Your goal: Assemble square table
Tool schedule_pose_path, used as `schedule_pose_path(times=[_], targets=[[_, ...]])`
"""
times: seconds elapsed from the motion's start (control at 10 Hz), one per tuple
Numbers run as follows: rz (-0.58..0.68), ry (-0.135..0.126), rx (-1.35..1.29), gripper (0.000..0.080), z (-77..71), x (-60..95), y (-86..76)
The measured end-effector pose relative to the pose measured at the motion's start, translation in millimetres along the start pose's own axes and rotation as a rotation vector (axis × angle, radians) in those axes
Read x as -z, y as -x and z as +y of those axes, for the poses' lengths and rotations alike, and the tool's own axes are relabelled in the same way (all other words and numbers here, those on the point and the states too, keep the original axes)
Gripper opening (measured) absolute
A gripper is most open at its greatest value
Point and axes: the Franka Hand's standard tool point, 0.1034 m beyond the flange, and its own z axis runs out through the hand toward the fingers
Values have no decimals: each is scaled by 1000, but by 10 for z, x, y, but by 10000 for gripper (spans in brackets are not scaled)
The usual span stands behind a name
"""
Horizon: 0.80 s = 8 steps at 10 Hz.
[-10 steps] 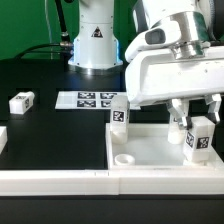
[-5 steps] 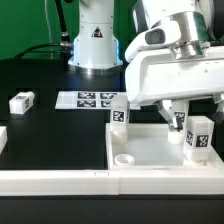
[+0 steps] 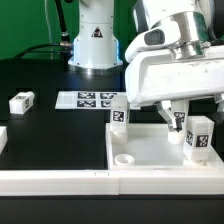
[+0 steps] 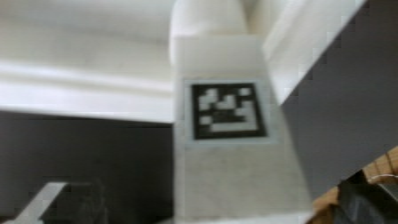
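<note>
The white square tabletop lies at the front on the exterior view's right, with a round socket near its front corner. One tagged white leg stands at its far left corner. Another tagged leg stands on its right side, and a third tagged piece shows just behind it under the hand. My gripper hangs over the right leg with its fingers spread to either side, apart from it. In the wrist view that leg fills the middle, tag facing the camera.
A loose tagged leg lies on the black table at the exterior view's left. The marker board lies in front of the robot base. A long white rail runs along the front edge.
The gripper has opened, and the tagged piece behind the right leg now shows more plainly. The legs and tabletop have not moved.
</note>
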Motion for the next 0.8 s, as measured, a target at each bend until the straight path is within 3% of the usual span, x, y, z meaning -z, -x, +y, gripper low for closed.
schedule_pose_path(times=[0.1,0.3,0.5,0.6,0.8], targets=[[-66,-15,-66,649,-98,79,-41],[-95,-4,-103,649,-59,83,-46],[-296,-36,-121,649,41,52,68],[-315,-35,-132,649,112,37,32],[-480,-78,-143,649,29,71,144]])
